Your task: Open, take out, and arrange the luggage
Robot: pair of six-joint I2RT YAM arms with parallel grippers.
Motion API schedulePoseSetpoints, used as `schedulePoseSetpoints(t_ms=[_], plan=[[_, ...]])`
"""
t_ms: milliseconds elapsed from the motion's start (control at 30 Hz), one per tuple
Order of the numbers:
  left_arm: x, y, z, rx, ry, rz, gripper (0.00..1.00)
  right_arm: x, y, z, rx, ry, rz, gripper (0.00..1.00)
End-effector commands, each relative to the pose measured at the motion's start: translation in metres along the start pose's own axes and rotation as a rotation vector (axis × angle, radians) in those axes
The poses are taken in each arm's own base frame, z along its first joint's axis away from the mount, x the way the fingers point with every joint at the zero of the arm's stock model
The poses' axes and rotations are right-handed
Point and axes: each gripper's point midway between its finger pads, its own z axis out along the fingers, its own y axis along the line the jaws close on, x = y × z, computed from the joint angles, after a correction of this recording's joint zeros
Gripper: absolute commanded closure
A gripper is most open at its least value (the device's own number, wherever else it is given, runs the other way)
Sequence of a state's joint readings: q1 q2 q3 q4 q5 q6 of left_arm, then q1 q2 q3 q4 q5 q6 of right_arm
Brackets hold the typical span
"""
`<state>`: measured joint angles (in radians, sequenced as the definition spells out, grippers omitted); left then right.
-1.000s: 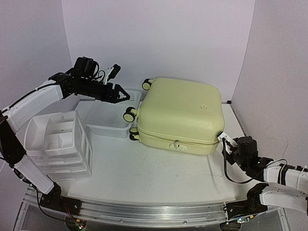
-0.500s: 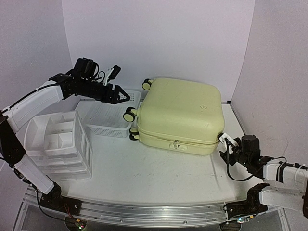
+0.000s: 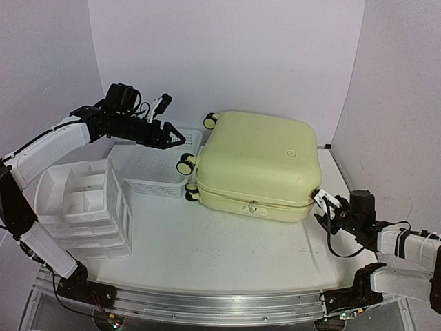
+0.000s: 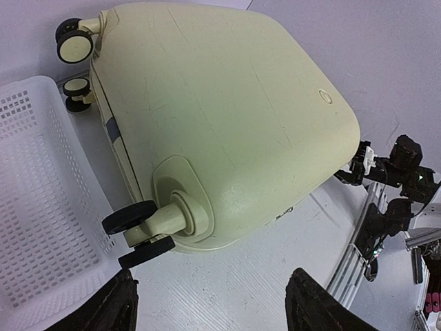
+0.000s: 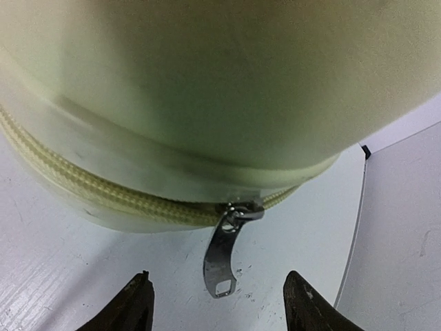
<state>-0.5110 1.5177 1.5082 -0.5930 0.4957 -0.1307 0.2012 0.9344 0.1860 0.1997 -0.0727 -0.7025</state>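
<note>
**Right gripper [image 3: 325,205] eases back from the luggage [image 3: 258,162]**

Its wrist has drawn slightly away from the closed suitcase's corner. The jaws stand apart and empty, and the metal zipper pull [image 5: 224,258] hangs just ahead, in line with the gap between the fingertips, untouched. The left gripper [image 3: 176,136] has not shifted. It is wide and empty above the white mesh basket [image 3: 155,169], with the suitcase's wheels just in front of it.

The top camera looks down on the whole table [image 3: 227,252] from its near edge. Both wrist cameras share the luggage [image 4: 220,117]: left from above its wheels [image 4: 74,47], right close against its zipper pull [image 5: 222,258].
</note>
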Motion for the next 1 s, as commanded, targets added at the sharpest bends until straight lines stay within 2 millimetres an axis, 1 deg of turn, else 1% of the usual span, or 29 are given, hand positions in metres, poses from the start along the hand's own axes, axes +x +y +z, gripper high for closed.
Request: schedulePoseSetpoints(t_ms=[0,133,367,433,500,533,667,767,967], plan=[[-0.017,-0.01,-0.014,0.022,-0.071,0.042,0.26,-0.039,-0.024,-0.001,0.035,-0.117,-0.046,0.39],[-0.017,-0.009,-0.014,0.019,-0.07,0.04,0.26,-0.035,-0.028,0.002,0.053,-0.104,-0.047,0.45],[-0.016,-0.008,-0.012,0.023,-0.066,0.034,0.27,-0.039,-0.034,0.003,0.068,-0.113,-0.053,0.51],[-0.016,-0.007,-0.012,0.025,-0.068,0.034,0.26,-0.04,-0.033,0.003,0.063,-0.116,-0.054,0.55],[-0.016,-0.007,-0.012,0.026,-0.068,0.03,0.26,-0.039,-0.031,0.004,0.059,-0.115,-0.055,0.63],[-0.016,-0.007,-0.012,0.028,-0.068,0.028,0.26,-0.037,-0.031,0.005,0.061,-0.113,-0.054,0.65],[-0.016,-0.007,-0.012,0.033,-0.069,0.027,0.26,-0.037,-0.03,0.006,0.062,-0.113,-0.057,0.66],[-0.016,-0.007,-0.012,0.036,-0.069,0.025,0.26,-0.037,-0.029,0.007,0.053,-0.116,-0.057,0.69],[-0.017,-0.008,-0.013,0.038,-0.071,0.025,0.27,-0.035,-0.028,0.01,0.045,-0.11,-0.053,0.81]])
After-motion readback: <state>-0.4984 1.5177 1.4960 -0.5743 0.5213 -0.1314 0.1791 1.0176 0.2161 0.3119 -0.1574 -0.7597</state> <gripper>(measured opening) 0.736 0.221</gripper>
